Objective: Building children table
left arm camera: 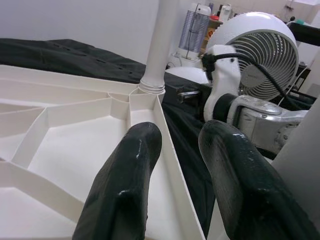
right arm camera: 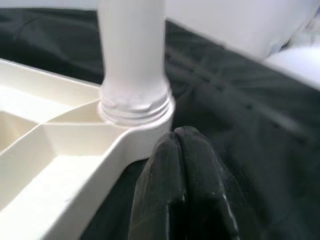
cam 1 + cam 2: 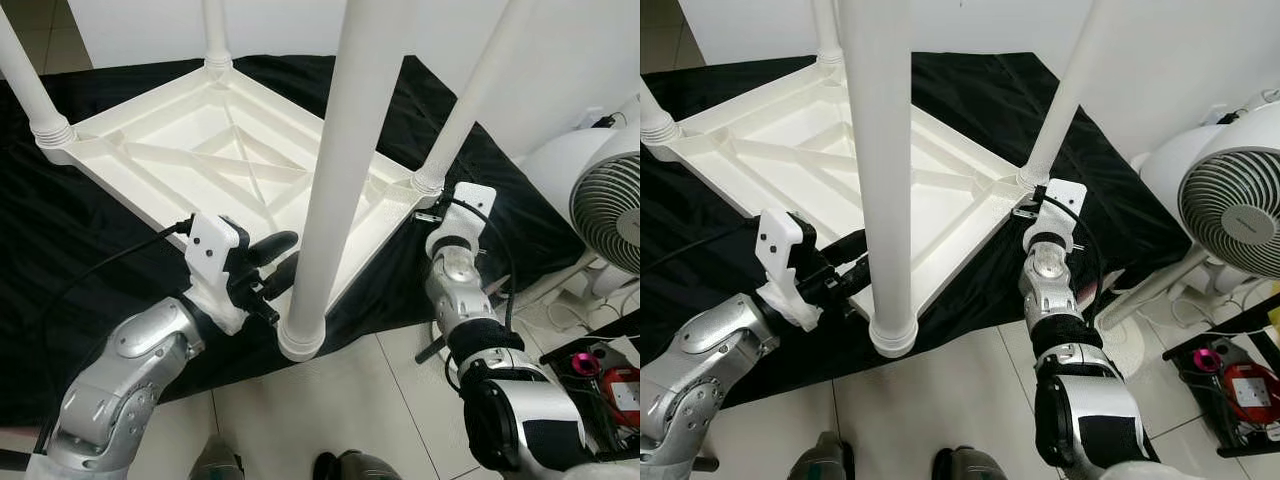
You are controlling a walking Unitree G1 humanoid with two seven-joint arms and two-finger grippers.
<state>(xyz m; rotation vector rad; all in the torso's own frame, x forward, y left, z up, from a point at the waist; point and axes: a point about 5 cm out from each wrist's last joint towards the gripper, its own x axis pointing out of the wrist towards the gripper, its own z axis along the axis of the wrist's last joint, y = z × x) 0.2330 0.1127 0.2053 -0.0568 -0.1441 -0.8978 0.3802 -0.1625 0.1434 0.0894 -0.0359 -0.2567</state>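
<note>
**Inspector:** Children's table [image 3: 215,150], white plastic, lies upside down on a black cloth [image 3: 60,230] spread over a worktable. You can see its ribbed underside facing up, with four white legs standing upright from the corner sockets.

**Operator:** Where are the pincers?

**Inspector:** Your left pincer [image 3: 278,262] sits at the near edge of the tabletop, just beside the nearest leg [image 3: 335,180]. Its two black fingers [image 1: 127,185] are spread apart, with nothing between them; one lies over the tabletop's inner ribs, the other outside the rim, next to the leg.

**Operator:** And the right?

**Inspector:** Your right pincer [image 2: 182,165] is at the right-hand corner, low over the cloth. Its fingers are pressed together, gripping nothing, tips just short of the corner socket where the right-hand leg [image 2: 132,65] meets its threaded collar. Whether the tips touch the socket, I cannot tell.

**Operator:** Surroundings?

**Inspector:** A white fan [image 3: 610,195] stands on the floor to your right, well apart from the table. Nearer to you lies a red and pink object, too small to identify.
</note>
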